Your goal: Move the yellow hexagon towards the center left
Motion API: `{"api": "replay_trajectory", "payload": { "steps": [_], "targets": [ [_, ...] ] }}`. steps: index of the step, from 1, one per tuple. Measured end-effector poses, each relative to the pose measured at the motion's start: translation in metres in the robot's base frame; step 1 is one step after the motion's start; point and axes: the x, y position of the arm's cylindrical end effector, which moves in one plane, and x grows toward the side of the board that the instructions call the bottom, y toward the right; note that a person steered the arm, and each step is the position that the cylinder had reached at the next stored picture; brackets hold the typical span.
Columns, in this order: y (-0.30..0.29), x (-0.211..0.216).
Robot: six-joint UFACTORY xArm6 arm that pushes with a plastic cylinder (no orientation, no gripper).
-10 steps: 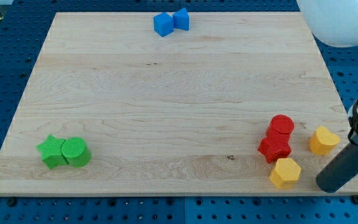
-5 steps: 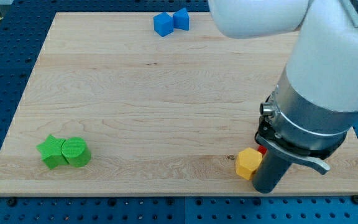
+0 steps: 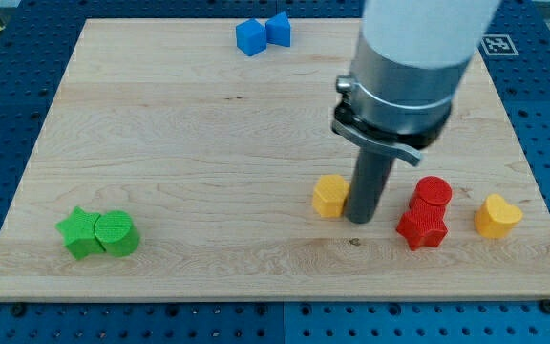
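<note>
The yellow hexagon (image 3: pixel 329 196) lies on the wooden board (image 3: pixel 208 143), right of centre and a little below the middle. My tip (image 3: pixel 360 219) stands right against the hexagon's right side. The rod rises from there to the arm's grey and white body at the view's top right.
A red cylinder (image 3: pixel 433 192) and a red star (image 3: pixel 422 227) sit just right of my tip. A yellow heart-like block (image 3: pixel 497 215) lies further right. A green star (image 3: pixel 79 232) and green cylinder (image 3: pixel 116 232) are at bottom left. Two blue blocks (image 3: pixel 263 33) are at top centre.
The yellow hexagon has been pushed up and left from the bottom right corner area. My tip has followed on its right side, and the arm body has swung up over the board.
</note>
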Motion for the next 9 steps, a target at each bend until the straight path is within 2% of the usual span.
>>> {"api": "replay_trajectory", "payload": {
  "steps": [2,4,7,9],
  "targets": [
    [-0.052,-0.039],
    [-0.114,-0.059],
    [-0.175,-0.072],
    [-0.223,-0.107]
  ]
}}
